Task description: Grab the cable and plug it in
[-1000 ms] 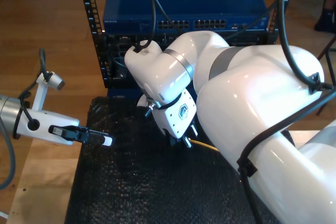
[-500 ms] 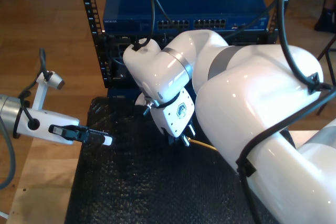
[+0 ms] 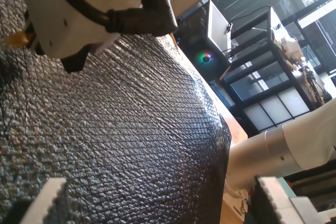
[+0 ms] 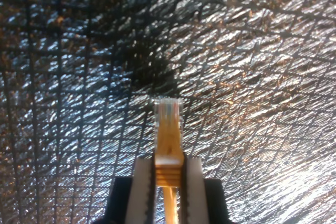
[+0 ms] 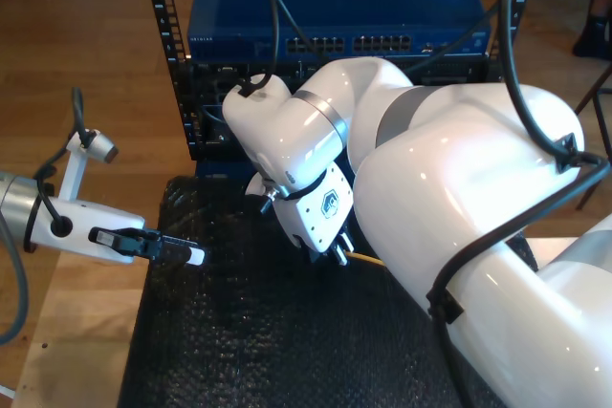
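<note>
The yellow cable [image 4: 169,145] ends in a small clear plug [image 4: 168,109], which sticks out past the fingers of my second gripper [image 4: 169,174]. That gripper is shut on the cable's yellow boot, just above the black textured mat [image 4: 252,66]. In the exterior view my second gripper [image 5: 335,255] hangs over the middle of the mat, and a short length of cable [image 5: 368,260] trails toward that view's right. My first gripper [image 5: 179,253] hovers at the mat's left edge in the exterior view. It stands open, with its pads [image 3: 48,196] wide apart and nothing between them.
A blue network switch [image 5: 335,7] with a row of ports [image 5: 354,44] sits in a rack behind the mat [image 5: 239,332]. Bare wooden table [image 5: 67,351] lies at the exterior view's left. Thick black arm cables [image 5: 277,16] hang in front of the switch.
My second gripper, holding the cable, has drifted slightly toward the exterior view's left. My first gripper has stayed put.
</note>
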Tool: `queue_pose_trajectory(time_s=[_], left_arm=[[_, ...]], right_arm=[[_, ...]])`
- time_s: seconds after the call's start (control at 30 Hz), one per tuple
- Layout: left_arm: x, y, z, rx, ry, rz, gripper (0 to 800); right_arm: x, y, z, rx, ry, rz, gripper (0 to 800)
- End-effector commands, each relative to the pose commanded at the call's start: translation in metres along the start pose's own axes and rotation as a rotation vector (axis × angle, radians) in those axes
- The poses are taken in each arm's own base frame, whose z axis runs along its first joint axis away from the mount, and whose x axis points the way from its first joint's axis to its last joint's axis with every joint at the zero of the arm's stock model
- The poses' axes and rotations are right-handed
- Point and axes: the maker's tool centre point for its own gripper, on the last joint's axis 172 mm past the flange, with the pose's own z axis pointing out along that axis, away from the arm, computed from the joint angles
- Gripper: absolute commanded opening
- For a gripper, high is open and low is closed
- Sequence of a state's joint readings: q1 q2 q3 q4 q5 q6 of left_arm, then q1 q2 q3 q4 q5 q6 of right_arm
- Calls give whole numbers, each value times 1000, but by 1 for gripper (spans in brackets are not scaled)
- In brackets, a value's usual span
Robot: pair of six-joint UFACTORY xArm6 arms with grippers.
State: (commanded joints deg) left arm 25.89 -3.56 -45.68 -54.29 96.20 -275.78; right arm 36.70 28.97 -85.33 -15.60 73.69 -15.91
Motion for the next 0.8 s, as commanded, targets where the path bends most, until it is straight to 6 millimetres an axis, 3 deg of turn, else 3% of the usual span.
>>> queue_pose_trajectory(time_s=[0.23,0.3,0.37,0.53,0.67,0.8], left_arm=[[0,-1,0,-1,3,-2,794],[0,0,1,-2,3,-1,794],[0,0,1,-4,3,-1,794],[1,3,1,-11,6,0,794],[1,5,1,-16,9,2,794],[2,5,1,-18,10,3,794]], right_arm=[[-5,1,-28,54,74,-55,6],[-5,-4,-44,115,130,-72,6],[-10,-6,-71,184,218,-94,7],[-34,-10,-105,289,300,-119,7],[-55,-9,-121,303,306,-141,6],[-87,-11,-146,378,376,-154,7]])
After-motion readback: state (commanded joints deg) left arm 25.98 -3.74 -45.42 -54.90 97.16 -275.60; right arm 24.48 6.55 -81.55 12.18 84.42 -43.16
